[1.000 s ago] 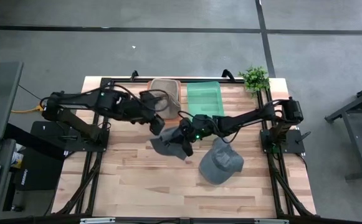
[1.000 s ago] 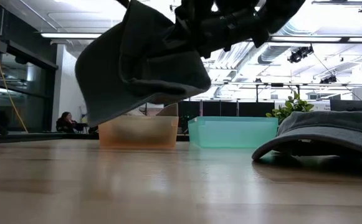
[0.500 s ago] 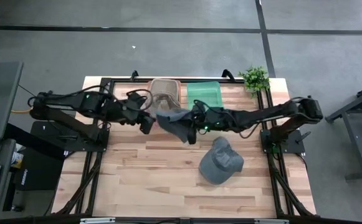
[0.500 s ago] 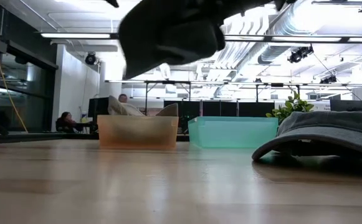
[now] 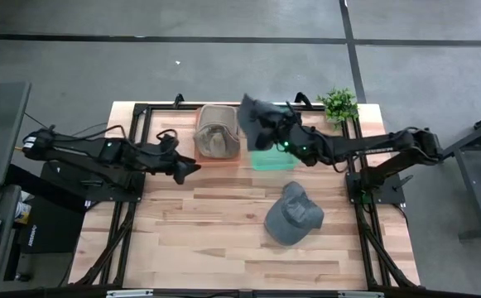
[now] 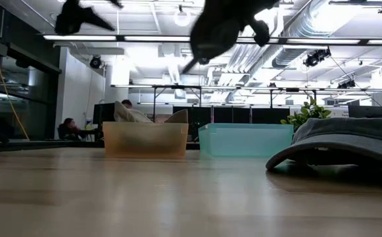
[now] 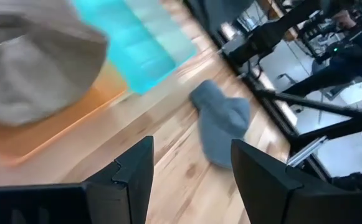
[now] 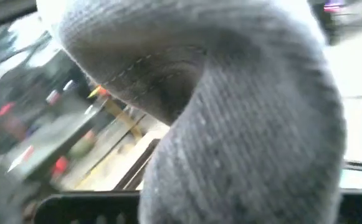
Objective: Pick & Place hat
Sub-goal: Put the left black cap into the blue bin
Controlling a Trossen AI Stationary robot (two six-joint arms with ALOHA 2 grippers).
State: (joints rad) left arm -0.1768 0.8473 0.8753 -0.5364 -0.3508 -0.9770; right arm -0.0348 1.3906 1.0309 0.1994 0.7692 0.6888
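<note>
A dark grey hat (image 5: pixel 255 110) hangs lifted in my right gripper (image 5: pixel 271 126), above the teal bin (image 5: pixel 266 157) at the table's far edge; in the low view the dark grey hat (image 6: pixel 222 25) is high over the bins. It fills the right wrist view (image 8: pixel 230 124) and hides the fingers there. A beige hat (image 5: pixel 216 136) lies in the orange bin (image 5: pixel 223 161). Another grey hat (image 5: pixel 292 215) rests on the table by its brim and crown. My left gripper (image 5: pixel 189 168) is open and empty, left of the orange bin and off the table. My right gripper is shut on the dark grey hat, reaching level from the table's right side. The hat (image 8: pixel 243 143) covers the fingers, so which part they hold cannot be told. The hat is lifted clear, with cloth drooping below the gripper (image 6: pixel 207 46).
The orange bin (image 6: pixel 146 139) and teal bin (image 6: pixel 245 139) stand side by side at the far edge. A small plant (image 5: pixel 338 103) sits at the far right corner. The grey hat (image 7: pixel 221 121) on the table lies right of centre, with bare wood to its left and near side.
My right gripper has carried the dark grey hat up off the middle of the table and toward the far edge, to above the teal bin. My left gripper has drawn back toward the table's left edge, away from the hat.
</note>
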